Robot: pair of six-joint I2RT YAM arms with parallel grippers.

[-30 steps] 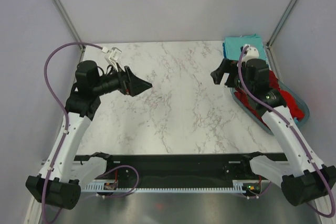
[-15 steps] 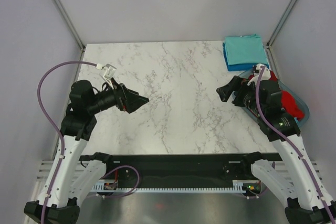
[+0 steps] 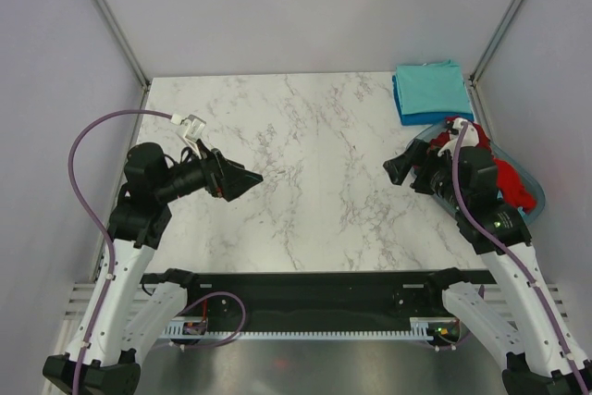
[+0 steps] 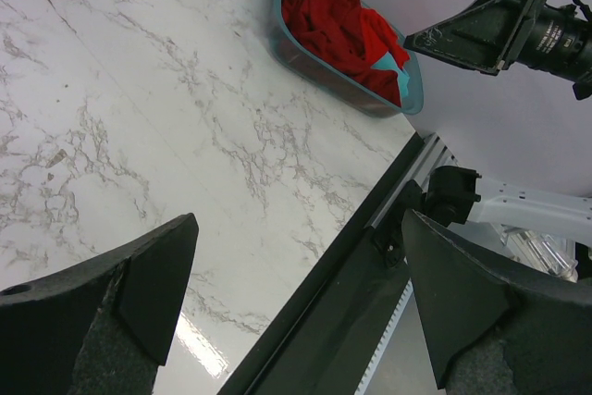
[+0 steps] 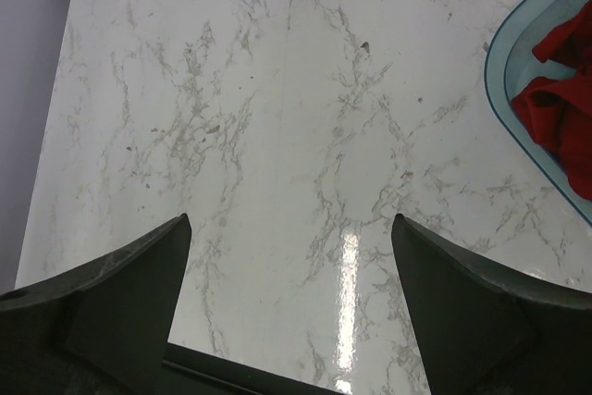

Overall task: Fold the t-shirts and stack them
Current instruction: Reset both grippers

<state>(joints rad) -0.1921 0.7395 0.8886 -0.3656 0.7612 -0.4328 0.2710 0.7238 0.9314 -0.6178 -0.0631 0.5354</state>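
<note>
Tabletop point(image 3: 314, 164): red t-shirts point(image 3: 514, 182) beside right gripper point(image 3: 400, 164)

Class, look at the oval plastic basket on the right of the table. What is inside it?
Crumpled red t-shirts fill the basket, with a sliver of teal cloth at one end. Whatever lies beneath the red heap is covered.
</note>
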